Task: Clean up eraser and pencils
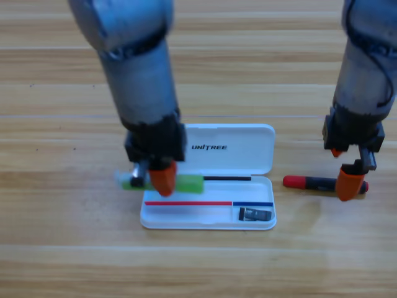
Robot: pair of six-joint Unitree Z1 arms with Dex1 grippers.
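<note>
The white case [186, 218] lies open in the middle of the table. The eraser [255, 215], small and dark, rests in the tray's right-hand compartment. My left gripper [162, 178] points down at the tray's upper left corner and is shut on the green pencil with the pale tip [189, 183], which lies level across the case's left edge. The red-and-black pencil [319, 184] lies on the table right of the case. My right gripper [342, 169] is open over its right end, one jaw in front of the pencil and one behind it.
The case's lid [248, 133] is folded back flat behind the tray. Bare wooden table [62, 248] surrounds the case on all sides.
</note>
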